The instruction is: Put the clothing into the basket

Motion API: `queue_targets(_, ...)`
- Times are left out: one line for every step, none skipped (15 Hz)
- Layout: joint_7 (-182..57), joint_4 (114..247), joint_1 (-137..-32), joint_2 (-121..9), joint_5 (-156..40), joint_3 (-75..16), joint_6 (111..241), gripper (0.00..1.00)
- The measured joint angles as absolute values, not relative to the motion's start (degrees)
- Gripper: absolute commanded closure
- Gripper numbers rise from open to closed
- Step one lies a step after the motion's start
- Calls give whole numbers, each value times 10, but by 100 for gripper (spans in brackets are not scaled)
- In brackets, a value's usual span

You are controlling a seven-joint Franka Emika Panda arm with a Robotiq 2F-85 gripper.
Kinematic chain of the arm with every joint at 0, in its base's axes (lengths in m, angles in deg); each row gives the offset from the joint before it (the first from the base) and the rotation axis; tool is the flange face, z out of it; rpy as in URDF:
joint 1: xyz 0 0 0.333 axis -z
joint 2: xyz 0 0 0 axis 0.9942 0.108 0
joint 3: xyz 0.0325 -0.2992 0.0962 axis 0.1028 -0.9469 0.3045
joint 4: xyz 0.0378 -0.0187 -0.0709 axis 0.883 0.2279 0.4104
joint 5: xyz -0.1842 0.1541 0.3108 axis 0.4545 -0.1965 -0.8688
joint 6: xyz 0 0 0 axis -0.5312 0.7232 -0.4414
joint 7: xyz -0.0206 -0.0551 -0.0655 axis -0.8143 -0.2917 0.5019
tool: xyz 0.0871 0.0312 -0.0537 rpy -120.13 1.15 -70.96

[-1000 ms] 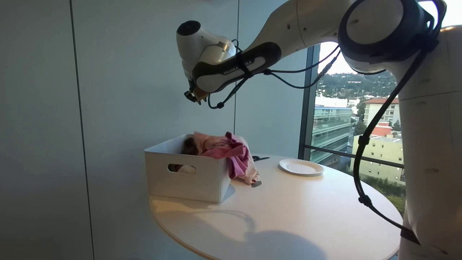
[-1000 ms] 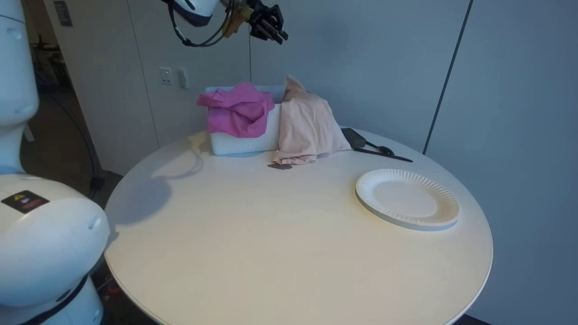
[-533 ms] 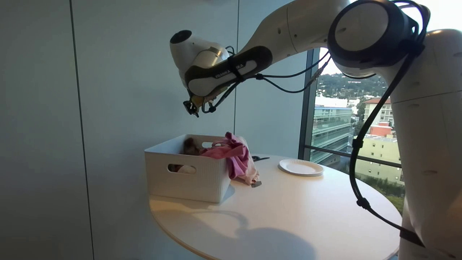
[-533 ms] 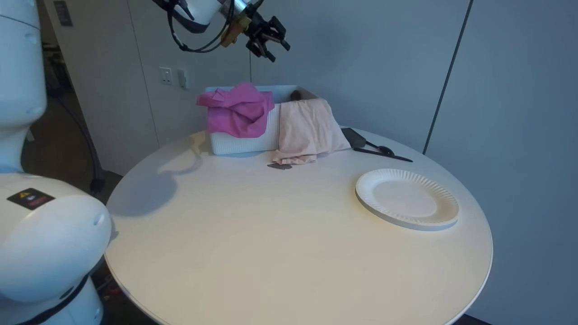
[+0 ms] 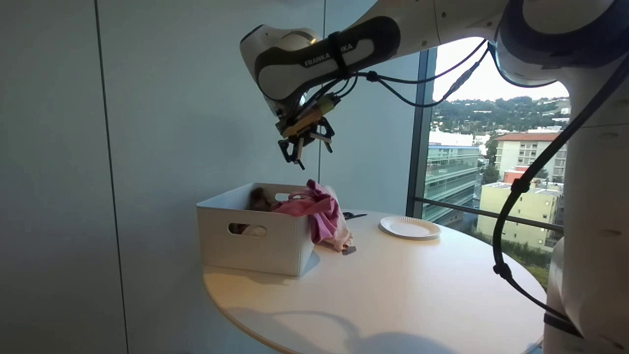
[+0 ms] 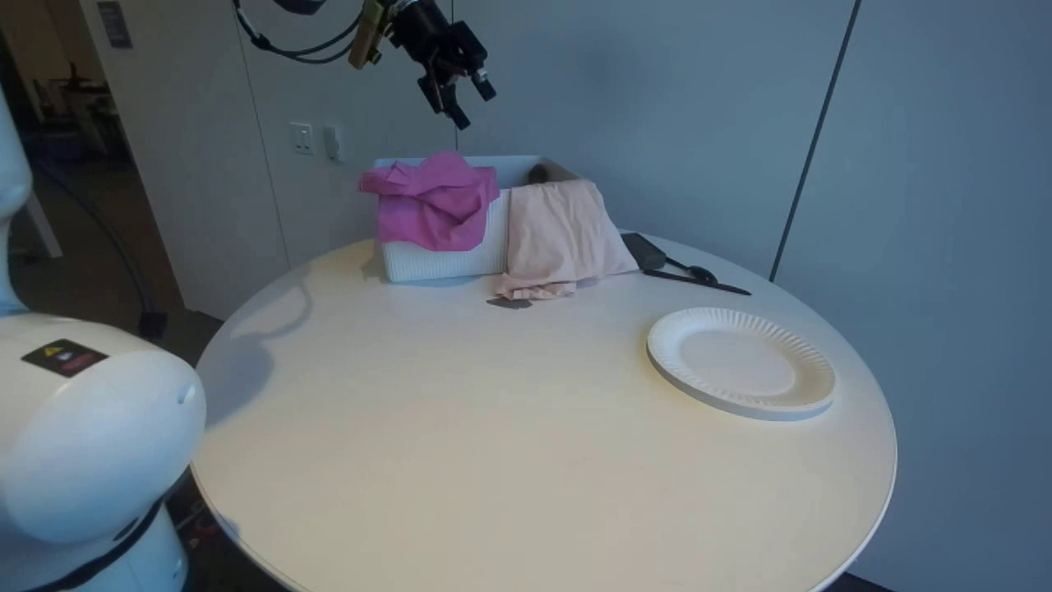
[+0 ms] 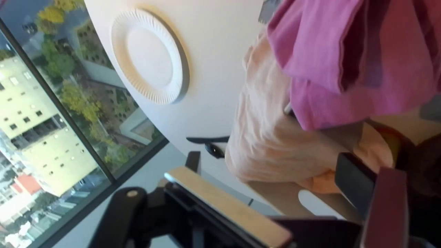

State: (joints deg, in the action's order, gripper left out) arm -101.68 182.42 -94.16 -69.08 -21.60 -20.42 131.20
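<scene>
Above the white basket (image 5: 248,253), my gripper (image 5: 316,159) stands open with nothing between its fingers; it hangs over the same side in an exterior view (image 6: 477,110). A magenta piece of clothing (image 6: 436,205) drapes over the basket's rim, partly inside and partly hanging outside. Beside it a pale peach piece of clothing (image 6: 567,238) also lies over the rim, its lower end on the table. In the wrist view the magenta cloth (image 7: 320,51) covers part of the peach cloth (image 7: 265,137), which shows beyond the widely parted jaws. Most of the basket's inside is hidden.
A dark brown thing (image 5: 260,200) lies inside the basket. Black utensils (image 6: 694,277) rest on the table past the peach cloth. A white paper plate (image 6: 735,362) sits near the table's edge. A small grey piece (image 6: 509,303) lies before the basket. A wall stands behind.
My gripper has gone from shut to open. The peach cloth's raised peak has dropped down over the rim. The arm has shifted and the gripper has turned, still above the basket.
</scene>
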Motion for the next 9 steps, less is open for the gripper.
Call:
queue_targets(-1043,1850,-940,-704,-235,-204,1296,0)
queue_targets(-1072,1878,-939,-717,-254,-204,1286,0)
queue_targets(-1103,1906,-936,-728,-275,-204,1282,0)
queue_targets(-1135,1936,-934,-740,-294,-204,1281,0)
queue_targets(-1168,1965,-931,-750,-313,-204,1281,0)
queue_targets(-1200,1993,-929,-759,-333,-204,1283,0)
queue_targets(-1222,2015,-928,-767,-344,-204,1285,0)
queue_targets(-1235,2030,-928,-773,-348,-204,1287,0)
queue_targets(-1241,2037,-928,-777,-350,-204,1287,0)
